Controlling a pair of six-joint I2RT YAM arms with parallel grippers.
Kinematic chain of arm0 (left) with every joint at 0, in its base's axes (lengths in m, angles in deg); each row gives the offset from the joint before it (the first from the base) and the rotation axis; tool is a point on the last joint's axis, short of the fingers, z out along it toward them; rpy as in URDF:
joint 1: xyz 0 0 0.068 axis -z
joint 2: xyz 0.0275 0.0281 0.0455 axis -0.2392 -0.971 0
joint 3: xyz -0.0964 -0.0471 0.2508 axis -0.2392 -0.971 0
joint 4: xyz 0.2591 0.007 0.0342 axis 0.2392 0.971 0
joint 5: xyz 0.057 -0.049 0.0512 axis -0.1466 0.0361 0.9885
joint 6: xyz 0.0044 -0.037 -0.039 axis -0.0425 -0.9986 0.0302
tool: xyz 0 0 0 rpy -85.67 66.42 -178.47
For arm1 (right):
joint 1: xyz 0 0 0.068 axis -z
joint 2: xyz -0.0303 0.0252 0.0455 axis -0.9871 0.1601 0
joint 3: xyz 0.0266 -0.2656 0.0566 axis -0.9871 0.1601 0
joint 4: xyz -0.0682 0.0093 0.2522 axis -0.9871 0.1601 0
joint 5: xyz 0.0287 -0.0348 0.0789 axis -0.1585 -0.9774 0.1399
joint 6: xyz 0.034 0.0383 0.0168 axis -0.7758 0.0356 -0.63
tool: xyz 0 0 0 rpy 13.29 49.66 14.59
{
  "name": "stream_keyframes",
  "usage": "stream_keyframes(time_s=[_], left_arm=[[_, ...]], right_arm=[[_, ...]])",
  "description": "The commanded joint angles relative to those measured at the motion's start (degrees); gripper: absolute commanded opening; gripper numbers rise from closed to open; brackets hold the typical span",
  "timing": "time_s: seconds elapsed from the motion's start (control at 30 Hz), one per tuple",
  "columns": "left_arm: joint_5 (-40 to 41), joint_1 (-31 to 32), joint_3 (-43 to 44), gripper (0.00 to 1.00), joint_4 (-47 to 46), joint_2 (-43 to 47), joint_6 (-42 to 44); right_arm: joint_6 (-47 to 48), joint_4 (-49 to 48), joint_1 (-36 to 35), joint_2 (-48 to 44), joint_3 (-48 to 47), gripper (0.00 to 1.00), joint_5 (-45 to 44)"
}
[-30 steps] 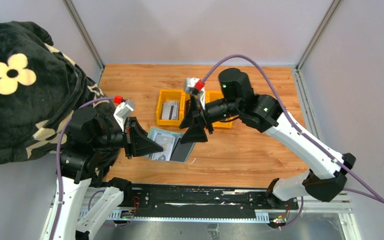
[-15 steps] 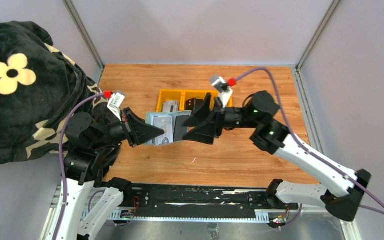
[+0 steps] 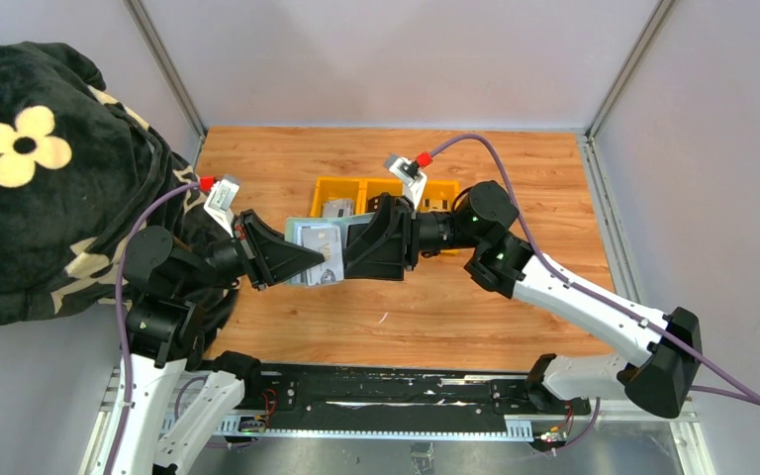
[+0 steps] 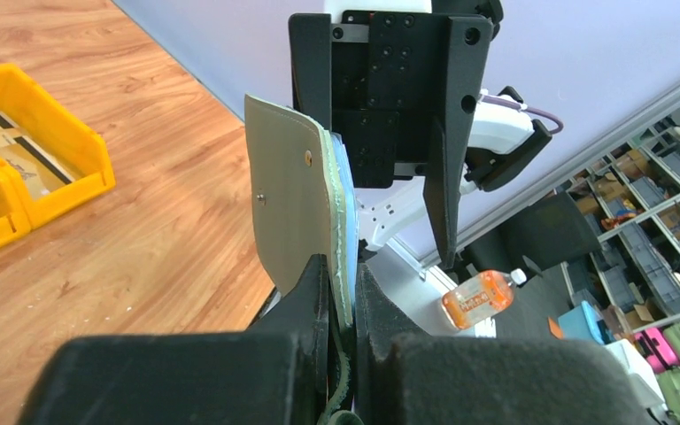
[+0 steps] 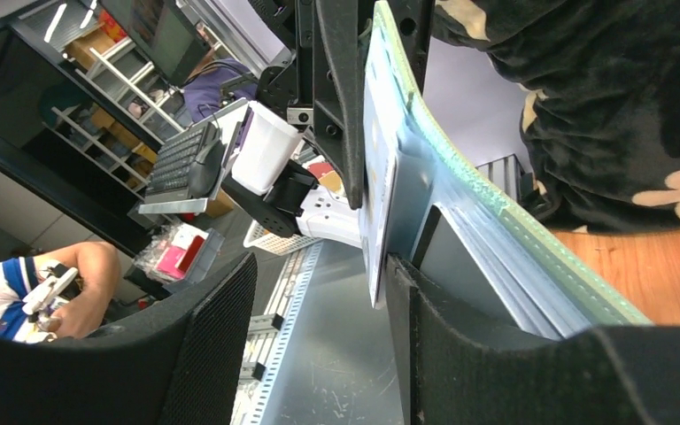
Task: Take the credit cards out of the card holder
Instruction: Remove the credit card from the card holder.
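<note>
Sage-green bifold card holder (image 3: 307, 259) is hanging above the middle of the wooden table (image 3: 515, 297), pinched in the left gripper (image 3: 302, 265) — the right gripper (image 5: 319, 292), spread, is straddling a silver-grey plastic card (image 5: 377, 177) not yet pulled out.

card holder (image 3: 315, 253) above table (image 3: 524, 188), tray (image 3: 341, 182) likely behind

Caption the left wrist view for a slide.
Left gripper shut on the card holder edge, held above the wooden table.
</note>
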Motion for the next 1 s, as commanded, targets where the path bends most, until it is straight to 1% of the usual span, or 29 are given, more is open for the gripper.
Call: stream_keyframes(time_s=[0.0, 0.1, 0.17, 0.2, 0.27, 0.37, 0.4, 0.43, 0.47, 0.5, 0.57, 0.63, 0.77, 0.97], left_arm=[[-0.73, 0.19, 0.18, 0.00, -3.78, 0.54, -1.10], [-0.33, 0.19, 0.16, 0.00, -4.01, 0.45, -1.25], [-0.38, 0.25, 0.49, 0.00, -4.04, 0.40, -1.33], [-0.38, 0.19, 0.61, 0.00, -3.90, 0.43, -1.21], [-0.05, 0.20, 0.81, 0.00, -3.37, 0.47, -0.69], [1.23, 0.23, 0.35, 0.06, -2.87, 0.83, -0.06], [1.61, 0.18, 0.19, 0.08, -2.85, 0.99, 0.00], [1.78, 0.21, -0.12, 0.12, -2.92, 1.07, -0.04], [1.81, 0.21, -0.45, 0.15, -3.16, 1.16, -0.15], [1.67, 0.24, -0.81, 0.17, -3.30, 1.21, -0.17], [1.27, 0.18, -1.46, 0.20, -3.37, 1.51, -0.17], [0.72, 0.18, -2.10, 0.24, -3.40, 1.94, -0.17], [-1.11, 0.18, -2.58, 0.25, -4.01, 2.44, -0.87], [-1.83, 0.23, -2.39, 0.17, -5.58, 2.49, -2.70]], right_arm=[[-3.44, -6.49, -1.37, 2.21, 0.15, 0.58, 1.91], [-3.00, -5.27, -2.06, 3.93, -1.20, 0.56, 2.21], [-3.47, -6.04, -2.09, 4.47, -1.39, 0.53, 2.48], [-3.93, -7.06, -2.18, 4.56, -1.23, 0.50, 2.48], [-4.98, -9.26, -2.18, 4.85, -1.05, 0.40, 2.32], [-5.80, -10.16, -2.57, 6.02, -1.45, 0.30, 1.05], [-5.93, -9.91, -2.75, 6.52, -1.69, 0.25, 0.26], [-6.21, -9.61, -2.93, 7.07, -1.83, 0.21, -0.43], [-6.72, -9.80, -3.04, 7.74, -1.82, 0.13, -1.24], [-7.57, -10.23, -3.05, 8.06, -1.48, 0.08, -1.59], [-9.20, -12.93, -3.06, 8.35, -0.38, 0.00, -2.66], [-10.32, -15.12, -3.06, 8.08, 0.56, 0.00, -2.91], [-9.83, -15.43, -2.89, 6.77, 2.02, 0.00, -2.86], [-9.75, -15.74, -1.32, 3.85, 5.83, 0.00, -3.52]])
